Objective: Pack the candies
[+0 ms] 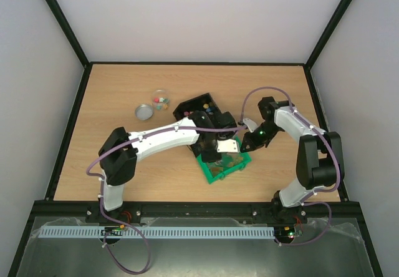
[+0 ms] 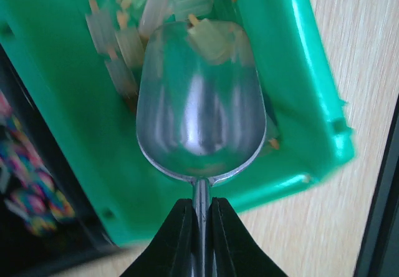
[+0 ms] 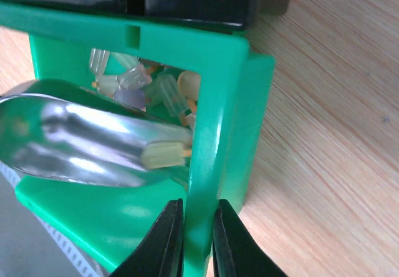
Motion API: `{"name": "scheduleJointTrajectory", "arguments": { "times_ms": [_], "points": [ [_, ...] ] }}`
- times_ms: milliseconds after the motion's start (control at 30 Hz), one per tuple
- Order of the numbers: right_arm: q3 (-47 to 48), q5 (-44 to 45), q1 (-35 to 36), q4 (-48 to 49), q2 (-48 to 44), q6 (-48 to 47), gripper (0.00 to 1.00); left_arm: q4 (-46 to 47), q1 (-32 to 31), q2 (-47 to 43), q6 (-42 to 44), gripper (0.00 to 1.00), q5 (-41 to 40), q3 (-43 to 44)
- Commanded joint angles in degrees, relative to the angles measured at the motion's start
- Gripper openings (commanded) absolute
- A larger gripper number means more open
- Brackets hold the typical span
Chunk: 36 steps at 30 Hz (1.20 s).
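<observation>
The right gripper [image 3: 198, 211] pinches the wall of the green bin [image 3: 218, 58]. Beside it the black bin [image 1: 187, 106] holds most bright candies [image 2: 34, 194]; the open jar [image 1: 161, 99] has few, so packing looks barely begun. The left gripper [image 2: 201, 214] clamps the metal scoop [image 2: 199, 115], one pale piece [image 2: 209, 40] at its lip.

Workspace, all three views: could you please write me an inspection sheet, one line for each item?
Surface: light wooden table.
Job's things: bright candies in a clear jar, more in the black bin.
Also on the table: metal lid beside the jar; green bin holding pale popsicle-shaped pieces.
Pincers: left pincer shut on the metal scoop at its handle, bowl inside the green bin; right pincer shut on that bin's wall.
Cables: purple cables loop along both arms.
Surroundings: black frame, white walls.
</observation>
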Motion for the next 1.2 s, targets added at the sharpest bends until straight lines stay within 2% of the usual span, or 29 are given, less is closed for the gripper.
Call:
{"name": "scheduleJointTrajectory", "arguments": {
  "times_ms": [0,167,300,433,667,800,933,1167],
  "points": [
    [0.77,-3.92,0.92,-4.13,0.8,-1.23,0.03,5.04,1.55,5.08,-0.78,0.02,5.46,-5.48],
    [0.77,-3.7,0.84,-3.67,0.91,-0.18,0.01,13.2,3.7,3.25,-2.43,0.02,11.17,-9.27],
    [0.44,-2.67,0.89,-1.67,0.41,2.49,0.01,25.61,4.98,-1.19,-4.87,0.02,15.39,-16.38],
    [0.04,0.6,0.91,0.98,-0.8,6.38,0.01,35.83,5.0,-5.77,-7.74,0.02,16.62,-23.54],
    [-1.31,5.66,-0.42,6.73,-3.54,13.4,0.01,49.21,5.09,-8.87,-12.99,0.02,15.76,-29.07],
    [-1.93,6.74,-2.73,8.72,-4.01,16.14,0.01,53.01,5.09,-7.95,-14.1,0.02,13.35,-28.41],
    [-2.64,6.85,-4.36,10.33,-4.82,17.81,0.01,51.74,5.37,-6.06,-14.8,0.02,13.29,-25.44],
    [-3.3,2.06,-4.53,10.83,-4.73,18.14,0.01,57.8,5.31,-1.96,-15.73,0.02,14.48,-26.12]
  ]
}}
